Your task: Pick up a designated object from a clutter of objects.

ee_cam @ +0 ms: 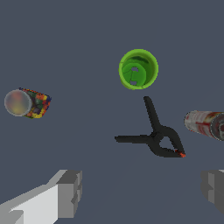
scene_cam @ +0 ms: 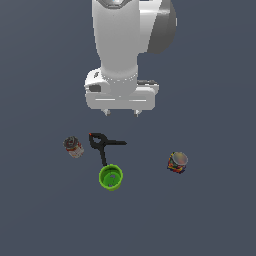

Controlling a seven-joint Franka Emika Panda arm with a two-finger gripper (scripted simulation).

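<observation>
Exterior view, your gripper (scene_cam: 121, 113) hangs at upper centre, fingers wide apart, holding nothing, black clamp (scene_cam: 102, 144) lies at centre-left, btwn brownish can (scene_cam: 73, 146) & green cup (scene_cam: 110, 177), untouched.

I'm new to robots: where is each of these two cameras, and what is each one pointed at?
Exterior view: off the arm, high up, looking down on the grey floor; it shows the white arm and its gripper above the black clamp.
Wrist view: on the arm's wrist, looking down past the two grey fingers spread wide apart at the picture's edge.
Both show the clamp, the green cup, the brownish can and the multicoloured can.
</observation>
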